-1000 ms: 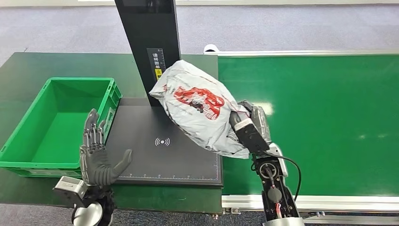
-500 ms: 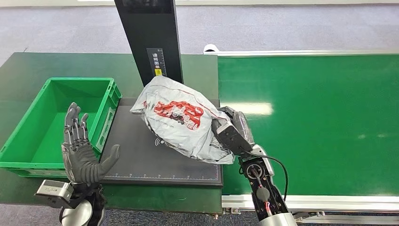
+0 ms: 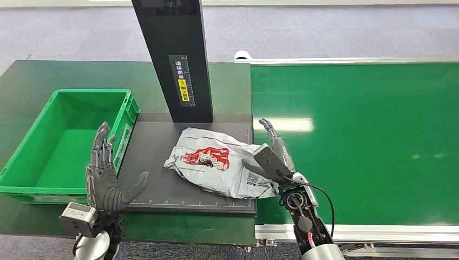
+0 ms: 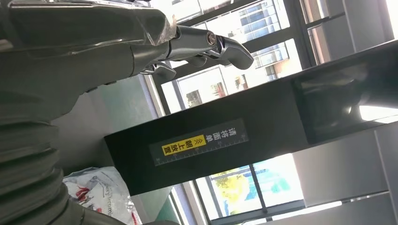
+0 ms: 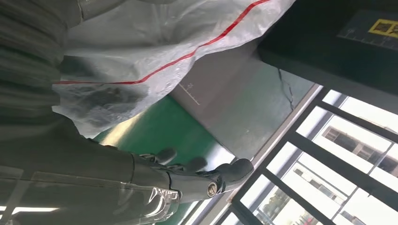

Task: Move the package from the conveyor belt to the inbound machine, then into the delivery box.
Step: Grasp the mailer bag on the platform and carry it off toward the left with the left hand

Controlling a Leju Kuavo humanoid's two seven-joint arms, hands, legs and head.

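Package (image 3: 214, 167) now lies flat on the inbound machine (image 3: 162, 179) beside the delivery box (image 3: 65, 141), lowered from mid-air, right hand (image 3: 269, 157) fingers released, left hand (image 3: 108, 176) spread empty; box transfer remains.

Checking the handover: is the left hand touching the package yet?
Apart. In the head view bare dark scanner plate separates the left hand from the package.

Dark green bench (image 3: 48, 73) under everything, grey carpet floor (image 3: 325, 27) behind, big windows (image 4: 277, 56) with buildings outside.
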